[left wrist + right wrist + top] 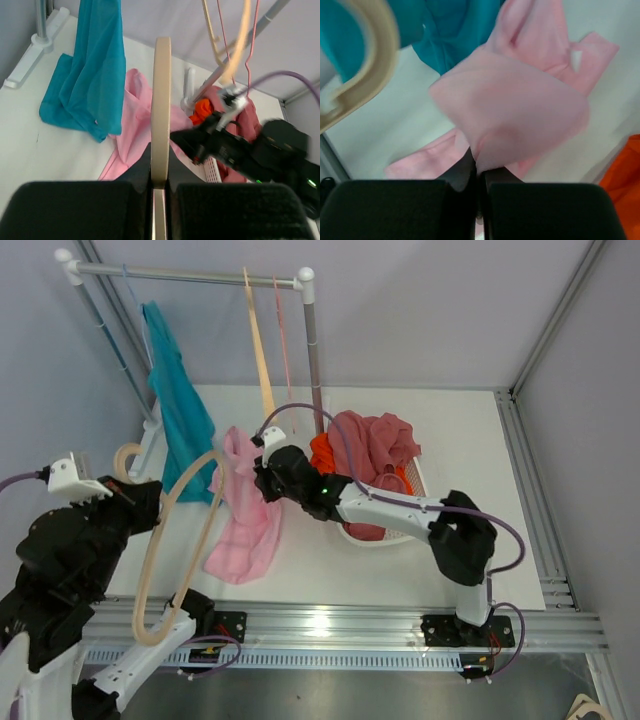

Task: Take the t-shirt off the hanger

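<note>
Grips the beige hanger (161, 100) edge-on in the left tool (159, 189), jaws closed down to the thin rim between them. Pinches a fold of the pink t-shirt (515, 110) in the right tool (479, 172), jaws fully closed on the cloth. Holds that shirt up just beside the hanger's loop, upper part bunched at the pinch, lower half draped onto the white desk (400, 575). Sees, from above, no sleeve or neckline caught on the hanger arm. Looks like the pulling-clear step, probably done.

Now: keep the hanger steady and high in the left tool. Open the right tool and let the shirt drop onto the desk. Steer clear of the teal garment (180, 410) hanging from the rack (190, 277) behind, and of the basket (392, 538) of red clothes near the right arm.
</note>
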Tool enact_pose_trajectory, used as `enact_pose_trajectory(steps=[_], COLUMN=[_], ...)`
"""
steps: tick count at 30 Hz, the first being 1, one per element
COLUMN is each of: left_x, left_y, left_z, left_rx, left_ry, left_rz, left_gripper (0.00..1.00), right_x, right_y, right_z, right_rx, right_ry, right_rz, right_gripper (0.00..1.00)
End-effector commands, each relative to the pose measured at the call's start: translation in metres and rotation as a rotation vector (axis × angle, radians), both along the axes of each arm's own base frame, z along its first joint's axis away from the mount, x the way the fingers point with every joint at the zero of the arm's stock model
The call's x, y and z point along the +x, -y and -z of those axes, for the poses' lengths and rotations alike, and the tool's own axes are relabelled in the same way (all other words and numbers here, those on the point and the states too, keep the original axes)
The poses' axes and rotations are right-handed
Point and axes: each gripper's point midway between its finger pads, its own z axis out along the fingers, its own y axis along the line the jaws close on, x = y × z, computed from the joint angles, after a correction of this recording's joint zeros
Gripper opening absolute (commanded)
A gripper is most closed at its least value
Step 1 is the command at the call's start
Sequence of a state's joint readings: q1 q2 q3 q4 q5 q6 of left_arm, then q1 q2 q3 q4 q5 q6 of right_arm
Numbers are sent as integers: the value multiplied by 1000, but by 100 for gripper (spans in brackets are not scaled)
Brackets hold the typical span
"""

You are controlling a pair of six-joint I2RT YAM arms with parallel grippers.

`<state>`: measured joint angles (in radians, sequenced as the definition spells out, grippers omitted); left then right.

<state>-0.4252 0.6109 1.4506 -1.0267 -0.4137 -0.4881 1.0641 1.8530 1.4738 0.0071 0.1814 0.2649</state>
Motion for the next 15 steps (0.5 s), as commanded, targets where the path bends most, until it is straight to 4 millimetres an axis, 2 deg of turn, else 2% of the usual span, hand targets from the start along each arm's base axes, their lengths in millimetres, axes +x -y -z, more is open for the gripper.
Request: enact_pose_trajectory(steps=[1,3,4,5,6,7,9,11,12,14,15], left_x=[-32,-40,-45,-46,-48,-46,-48,-45,-44,-41,-40], left_y=[3,1,-3,-4,-6,-6,-7,-7,-6,-4,-4], left_z=[8,19,10,11,11,11,7,6,6,6,5], left_rx=[14,50,48,51,61,61,56,55,53,53,55], left_ry=[-36,-110,-93,-95,-80,-68,-41,-35,-38,-35,-32], left_rz=[100,111,106,102,103,101,99,96,97,102,102], left_gripper=[1,1,1,1,1,1,1,1,1,1,1], right_x=[-12,-10,-11,-10,-13,-17,-16,-16,-9,-10,-9], right_y=[-24,-31,-33,-41,-45,-48,-54,-52,-60,-52,-50], right_z=[51,61,82,79,84,98,97,122,114,152,158], right_rx=[-85,-100,-132,-123,-130,-145,-139,-201,-202,-311,-333], right_ry=[-101,-121,-150,-156,-177,-207,-213,-257,-248,-278,-275], right_rz=[-89,-96,-107,-125,-148,-169,-170,-158,-150,-137,-126], right_gripper=[0,0,8,25,57,99,100,99,100,99,99])
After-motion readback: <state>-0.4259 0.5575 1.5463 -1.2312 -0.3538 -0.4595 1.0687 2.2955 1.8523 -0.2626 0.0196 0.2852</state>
